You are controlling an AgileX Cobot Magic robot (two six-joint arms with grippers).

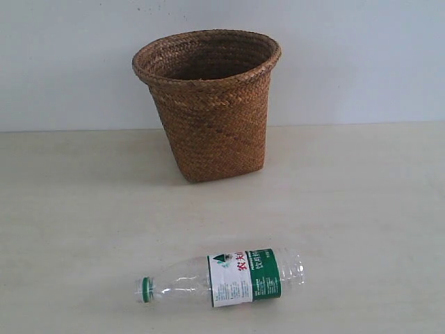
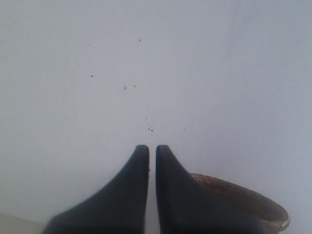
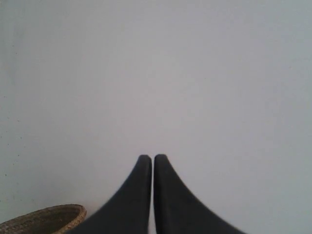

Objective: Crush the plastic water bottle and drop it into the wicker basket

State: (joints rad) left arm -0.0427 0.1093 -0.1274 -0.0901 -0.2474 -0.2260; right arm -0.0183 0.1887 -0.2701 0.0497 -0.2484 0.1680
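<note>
The plastic water bottle (image 1: 229, 279) lies on its side near the table's front edge, uncrushed, green cap pointing left. Behind it, at the back of the table, the wicker basket (image 1: 208, 104) stands upright; nothing shows in the part of its inside I can see. Neither arm shows in the exterior view. My left gripper (image 2: 152, 148) is shut with nothing between its dark fingers, facing the pale wall, with the wicker basket's rim (image 2: 253, 202) behind one finger. The right gripper (image 3: 153, 158) is also shut and empty, and the wicker basket's rim (image 3: 46, 218) shows at the frame corner.
A pale wooden table (image 1: 361, 202) carries both things, and a plain light wall (image 1: 361, 62) rises behind it. The wall (image 2: 146, 73) in the left wrist view has a few small dark specks.
</note>
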